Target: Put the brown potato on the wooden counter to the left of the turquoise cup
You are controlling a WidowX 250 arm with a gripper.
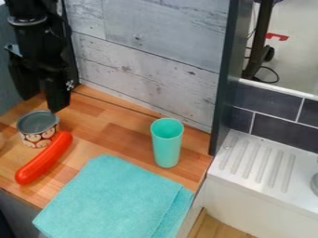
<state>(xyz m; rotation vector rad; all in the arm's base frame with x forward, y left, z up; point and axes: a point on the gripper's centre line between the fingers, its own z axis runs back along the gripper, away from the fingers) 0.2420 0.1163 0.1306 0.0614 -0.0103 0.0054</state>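
Wood-block counter, seen at a slant, backed by a grey plank wall at 1 to 2 o'clock; all bearings are taken from the can as dial centre, 12 being the top of the view. White ribbed drainboard: beyond the counter's edge, between 3 and 4 o'clock. Folded turquoise cloth: flat, at 5 o'clock. My gripper: hanging at 12 o'clock, fingers spread, nothing between them, near the can. Green cup: upright, at 3 o'clock, well apart. Red sausage: lying aslant, its upper end just beside the can at 4 o'clock. Can: smallest, upright, grey-topped with a patterned band. Handling, as I judge it: the can calls for centring my fingers over its round top before a vertical descent, with the outer fingertip kept off the sausage, which could roll if nudged. An even, moderate squeeze low on the wall should suit it better than a pinch at the rim, where tipping seems likelier.
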